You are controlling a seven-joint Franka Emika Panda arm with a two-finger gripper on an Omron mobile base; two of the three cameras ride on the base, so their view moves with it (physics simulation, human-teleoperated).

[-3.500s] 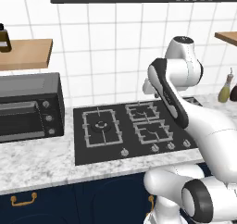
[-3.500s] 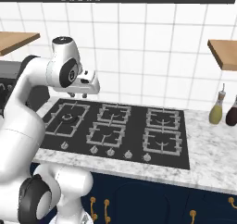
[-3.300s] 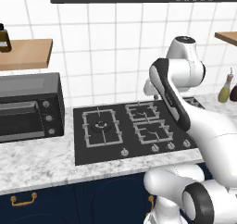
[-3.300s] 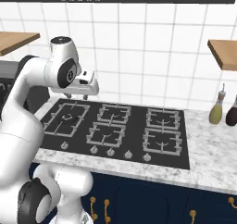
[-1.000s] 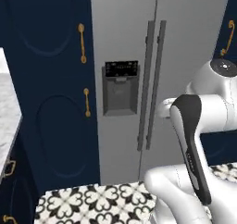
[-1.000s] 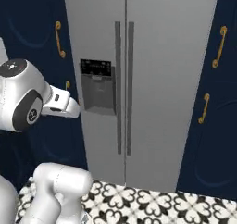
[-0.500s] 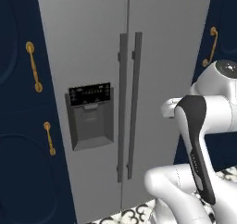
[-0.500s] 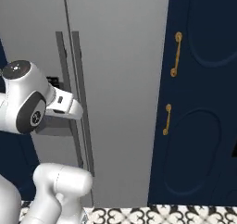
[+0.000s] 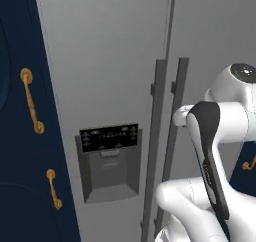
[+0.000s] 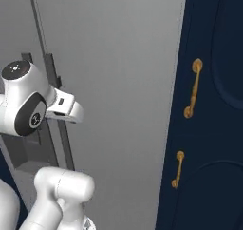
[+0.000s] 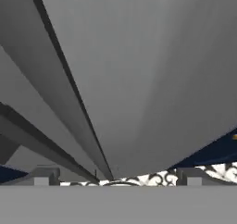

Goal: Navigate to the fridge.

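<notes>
The fridge (image 9: 110, 61) stands right in front of me, a tall light-grey appliance with two doors. Its two long vertical bar handles (image 9: 157, 136) run down the centre, and the black-panelled dispenser recess (image 9: 110, 163) sits in the left door. In the right base view the right fridge door (image 10: 118, 81) spans the middle, with my folded arm in front of the handles (image 10: 64, 148). The hand view looks down along the fridge door (image 11: 148, 79) toward the floor. My gripper (image 11: 115, 179) is open, its two tips wide apart with nothing between them.
Navy cabinets (image 9: 15, 151) with gold handles (image 9: 31, 103) flank the fridge on the left. Another navy cabinet (image 10: 213, 119) with gold handles (image 10: 192, 89) stands on the right. Patterned floor tile (image 11: 157, 177) shows at the fridge's foot.
The base has driven from the stove counter to the fridge and closed in, so the fridge now looms much larger. The arm's folded pose has shifted somewhat.
</notes>
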